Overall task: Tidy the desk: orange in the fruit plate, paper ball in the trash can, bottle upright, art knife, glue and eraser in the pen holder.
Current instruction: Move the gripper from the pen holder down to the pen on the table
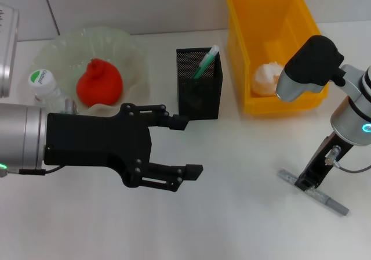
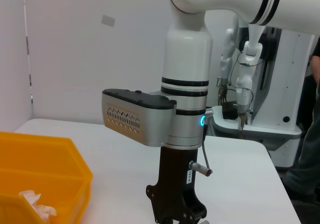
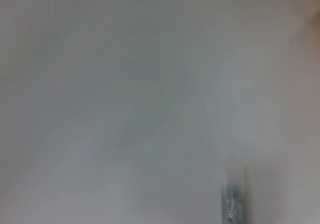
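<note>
At near right of surface point(image 1: 243, 213), right gripper point(image 1: 307, 183) down on grey art knife point(image 1: 313, 192), straddling its middle; cannot tell if closed yet. Risk: thin flat handle slipping or pivoting on lift, long ends swinging and catching pen holder point(image 1: 199, 83) rim at drop-in. Left gripper point(image 1: 186, 146) hovering open at centre, holding nothing. Orange point(image 1: 99, 83) already in fruit plate point(image 1: 127, 48), paper ball point(image 1: 265, 78) in yellow trash can point(image 1: 272, 16), bottle point(image 1: 43, 86) upright. Head view alone gives whole layout; left wrist view shows right arm side-on plus trash can corner; right wrist view only blank surface and knife tip point(image 3: 233, 204).
</note>
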